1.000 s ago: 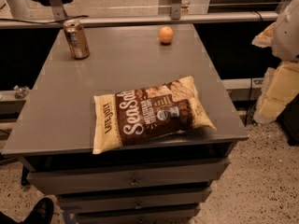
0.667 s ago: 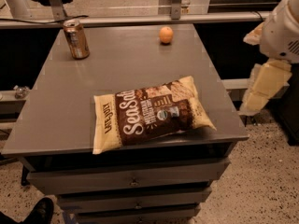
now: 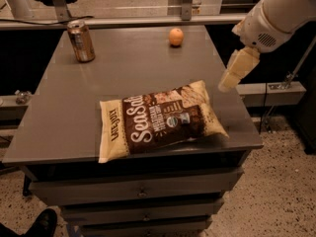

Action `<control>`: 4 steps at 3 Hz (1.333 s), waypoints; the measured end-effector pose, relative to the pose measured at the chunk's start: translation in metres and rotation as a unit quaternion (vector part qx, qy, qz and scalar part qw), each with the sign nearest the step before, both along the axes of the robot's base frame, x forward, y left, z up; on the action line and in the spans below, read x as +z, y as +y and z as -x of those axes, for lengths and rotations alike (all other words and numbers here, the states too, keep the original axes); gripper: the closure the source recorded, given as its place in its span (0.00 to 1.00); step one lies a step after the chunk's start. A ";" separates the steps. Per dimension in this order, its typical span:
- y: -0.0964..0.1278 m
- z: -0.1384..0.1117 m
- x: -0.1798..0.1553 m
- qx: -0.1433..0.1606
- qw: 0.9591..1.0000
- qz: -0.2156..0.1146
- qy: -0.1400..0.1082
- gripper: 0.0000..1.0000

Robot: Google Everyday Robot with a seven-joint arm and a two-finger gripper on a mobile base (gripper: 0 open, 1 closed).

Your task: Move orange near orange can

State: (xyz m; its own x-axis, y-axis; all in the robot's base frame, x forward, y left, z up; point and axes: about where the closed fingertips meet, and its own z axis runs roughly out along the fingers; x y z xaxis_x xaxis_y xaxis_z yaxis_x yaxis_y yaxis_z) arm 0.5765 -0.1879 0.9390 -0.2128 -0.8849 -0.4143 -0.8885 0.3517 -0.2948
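The orange (image 3: 176, 36) is a small round fruit on the far middle of the grey table (image 3: 64, 112). The orange can (image 3: 81, 41) stands upright at the far left corner, well apart from the orange. My gripper (image 3: 232, 75) hangs from the white arm at the upper right. It is above the table's right edge, to the right of the orange and nearer the camera. It holds nothing that I can see.
A large brown-and-cream snack bag (image 3: 160, 120) lies flat on the near half of the table. Drawers (image 3: 138, 191) sit under the tabletop. A metal rail (image 3: 148, 19) runs behind the table. A dark shoe (image 3: 42, 223) shows at the bottom left on the speckled floor.
My arm has swung in from the right, and the gripper has moved left to hang over the table's right edge. The orange, can and bag have not moved.
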 end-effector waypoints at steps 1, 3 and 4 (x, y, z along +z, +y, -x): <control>0.011 -0.056 -0.007 -0.010 0.998 -0.064 -0.014 0.00; 0.035 -0.106 -0.017 -0.023 0.991 -0.125 -0.033 0.00; 0.039 -0.111 -0.021 -0.030 0.989 -0.138 -0.037 0.00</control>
State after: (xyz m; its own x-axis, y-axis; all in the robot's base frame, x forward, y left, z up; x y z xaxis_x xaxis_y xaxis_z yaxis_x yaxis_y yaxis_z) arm 0.6873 -0.1492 0.9181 -0.2215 -0.7220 -0.6555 -0.8426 0.4800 -0.2440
